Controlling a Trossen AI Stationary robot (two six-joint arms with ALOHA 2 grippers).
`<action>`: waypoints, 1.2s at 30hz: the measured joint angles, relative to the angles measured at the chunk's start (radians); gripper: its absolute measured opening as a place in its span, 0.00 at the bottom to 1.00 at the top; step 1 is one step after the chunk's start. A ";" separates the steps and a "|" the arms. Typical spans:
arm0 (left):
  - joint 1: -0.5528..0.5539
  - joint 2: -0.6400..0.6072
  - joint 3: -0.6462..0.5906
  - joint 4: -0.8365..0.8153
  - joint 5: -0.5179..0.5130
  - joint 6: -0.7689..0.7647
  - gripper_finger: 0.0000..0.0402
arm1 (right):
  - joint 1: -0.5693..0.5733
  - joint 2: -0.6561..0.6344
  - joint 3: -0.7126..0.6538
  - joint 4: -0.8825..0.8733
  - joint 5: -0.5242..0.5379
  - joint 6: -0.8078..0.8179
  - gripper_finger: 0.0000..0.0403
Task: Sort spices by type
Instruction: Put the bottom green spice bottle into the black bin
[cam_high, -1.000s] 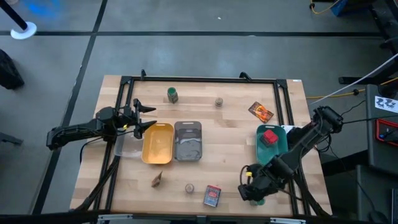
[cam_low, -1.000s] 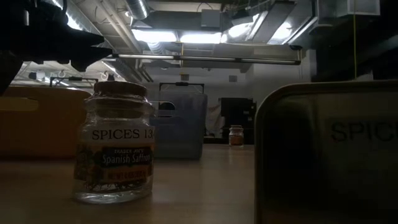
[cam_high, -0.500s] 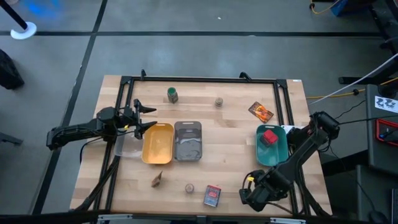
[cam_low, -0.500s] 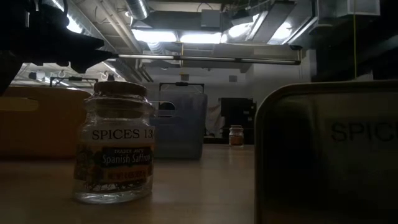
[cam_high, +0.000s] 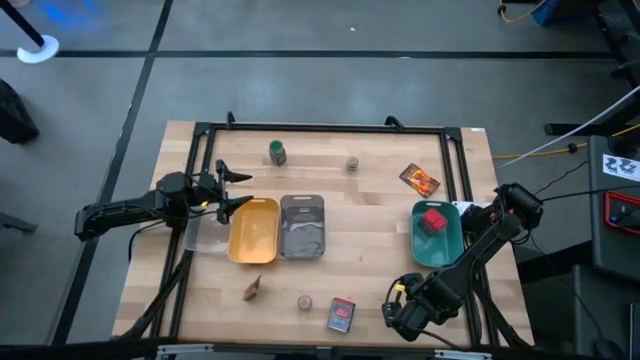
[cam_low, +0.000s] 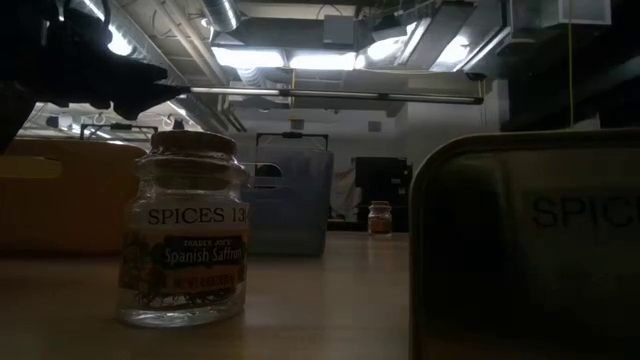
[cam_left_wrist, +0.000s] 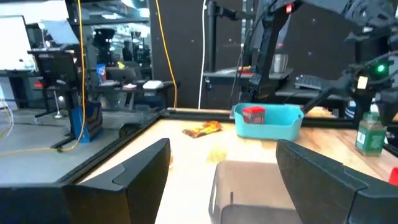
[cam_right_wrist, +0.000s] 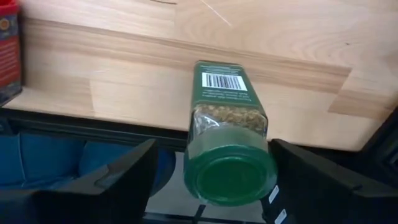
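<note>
My right gripper (cam_high: 400, 306) is at the table's near right corner, open above a green-lidded jar (cam_right_wrist: 227, 124). The second green-lidded jar (cam_high: 277, 152) and a tan-grey jar (cam_high: 352, 163) stand near the far edge. One red box (cam_high: 432, 220) lies in the teal tray (cam_high: 450, 250). The other red box (cam_high: 341, 315), a tan-grey jar (cam_high: 305, 302) and a brown packet (cam_high: 253, 290) sit near the near edge. An orange packet (cam_high: 420, 180) lies far right. My left gripper (cam_high: 242, 187) hovers open by the yellow tray's (cam_high: 254, 232) far left corner. My right gripper has the green-lidded jar below its two fingers (cam_right_wrist: 134, 171), which are open wider than the lid. The lid (cam_right_wrist: 230, 174) faces the wrist and the base points away toward the table. It comes from above, slanting. The jar still stands on the table.
The grey tray (cam_high: 302, 226) sits beside the yellow one, and a clear tray (cam_high: 205, 238) lies under my left arm. A black frame rail (cam_high: 455, 180) runs around the tabletop. Bare wood lies between the grey and teal trays.
My right gripper, open and empty, has moved a little toward the table's near edge. My left arm has kept still.
</note>
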 joint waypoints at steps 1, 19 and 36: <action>0.000 0.000 0.000 -0.001 0.000 -0.001 0.69 | 0.000 0.000 0.000 0.000 -0.004 0.000 0.77; 0.000 0.000 0.000 -0.002 0.000 0.000 0.69 | -0.001 0.000 0.000 0.000 0.018 -0.030 0.52; 0.000 0.000 0.000 0.000 0.000 0.000 0.69 | -0.033 -0.003 0.002 0.014 0.416 -0.062 0.52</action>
